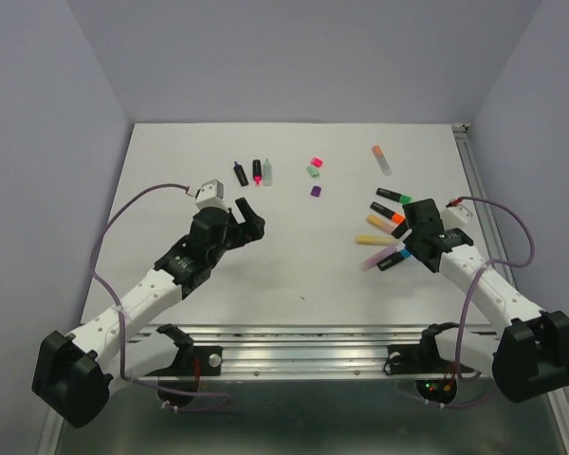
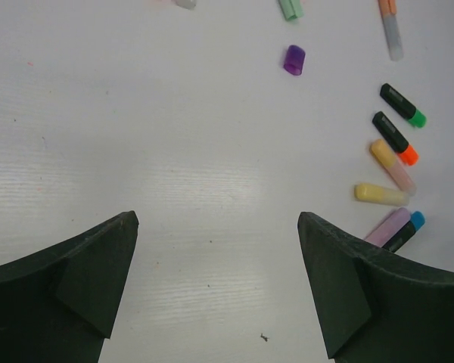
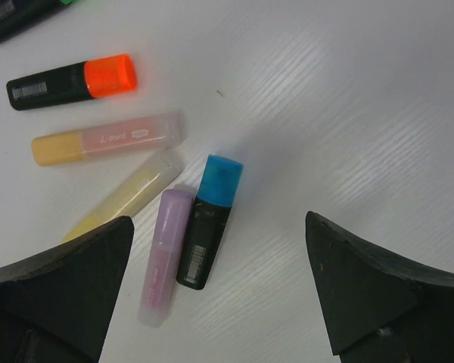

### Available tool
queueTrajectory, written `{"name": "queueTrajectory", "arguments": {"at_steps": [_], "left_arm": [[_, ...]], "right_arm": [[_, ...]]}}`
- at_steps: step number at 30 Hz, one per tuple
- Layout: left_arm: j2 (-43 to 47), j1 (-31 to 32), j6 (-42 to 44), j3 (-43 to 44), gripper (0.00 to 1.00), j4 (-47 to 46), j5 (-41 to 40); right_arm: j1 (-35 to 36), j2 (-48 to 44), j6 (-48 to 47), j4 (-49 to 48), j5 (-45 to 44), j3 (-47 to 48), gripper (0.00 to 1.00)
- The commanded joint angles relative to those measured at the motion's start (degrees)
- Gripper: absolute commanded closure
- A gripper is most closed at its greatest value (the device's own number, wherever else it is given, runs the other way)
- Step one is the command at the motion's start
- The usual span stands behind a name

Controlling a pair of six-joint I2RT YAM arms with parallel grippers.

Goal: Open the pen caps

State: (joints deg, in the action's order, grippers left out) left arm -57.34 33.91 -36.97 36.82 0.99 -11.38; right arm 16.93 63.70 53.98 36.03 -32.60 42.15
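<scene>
left gripper jaws apart over table, right gripper jaws apart above pens at right, three loose caps far centre

loose caps: pink cap, green cap, purple cap, lying mid-bench.
right cluster: six pens lying flat; blue-capped pen just beside lilac pen.

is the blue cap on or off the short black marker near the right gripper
On. The blue plastic cap covers the end of the short black marker barrel; no tip shows.
</scene>
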Motion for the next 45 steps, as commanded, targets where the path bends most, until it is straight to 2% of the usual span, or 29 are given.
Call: {"name": "queueTrajectory", "arguments": {"at_steps": [1, 4, 8, 11, 16, 21, 26, 32, 36, 41, 45], "left_arm": [[3.0, 0.4, 0.0, -1.1, 0.01, -2.7, -2.5], [4.0, 0.4, 0.6, -1.1, 0.01, -2.6, -2.3], [4.1, 0.4, 0.8, -1.7, 0.01, -2.7, -3.0], [3.6, 0.4, 1.0, -1.7, 0.01, -2.7, -2.7], [2.8, 0.4, 1.4, -1.3, 0.01, -2.7, -2.6], [2.1, 0.4, 1.5, -1.2, 0.01, -2.7, -2.2], [2.2, 0.4, 1.8, -1.6, 0.01, -2.7, -1.9], [1.7, 0.4, 1.8, -1.9, 0.01, -2.7, -2.1], [1.7, 0.4, 2.0, -2.0, 0.01, -2.7, -2.0], [1.5, 0.4, 1.7, -2.0, 0.01, -2.8, -2.2], [1.1, 0.4, 1.7, -2.1, 0.01, -2.9, -1.7]], "right_arm": [[-3.4, 0.7, -1.1, -2.3, 0.3, -1.6, 0.00], [-3.9, 2.2, 1.9, -2.6, -1.1, -1.8, 0.00], [-4.0, 4.1, -1.3, -6.2, 1.3, -2.4, 0.00], [-4.1, 5.0, -1.9, -8.3, 1.7, -3.8, 0.07], [-4.2, 5.2, -0.9, -10.2, 0.7, -5.5, 0.10], [-4.7, 8.9, 0.6, -6.2, 1.0, -2.9, 0.08], [-5.8, 16.3, 0.4, -4.4, 3.3, 0.0, 0.12], [-6.1, 20.5, 0.0, -5.1, 6.8, 1.2, 0.18], [-6.2, 20.9, 1.9, -2.2, 8.0, 1.4, 0.21], [-6.2, 19.4, 6.1, 2.5, 8.2, 0.0, 0.18], [-6.1, 19.1, 8.5, 4.3, 7.7, -0.3, 0.22]]}}
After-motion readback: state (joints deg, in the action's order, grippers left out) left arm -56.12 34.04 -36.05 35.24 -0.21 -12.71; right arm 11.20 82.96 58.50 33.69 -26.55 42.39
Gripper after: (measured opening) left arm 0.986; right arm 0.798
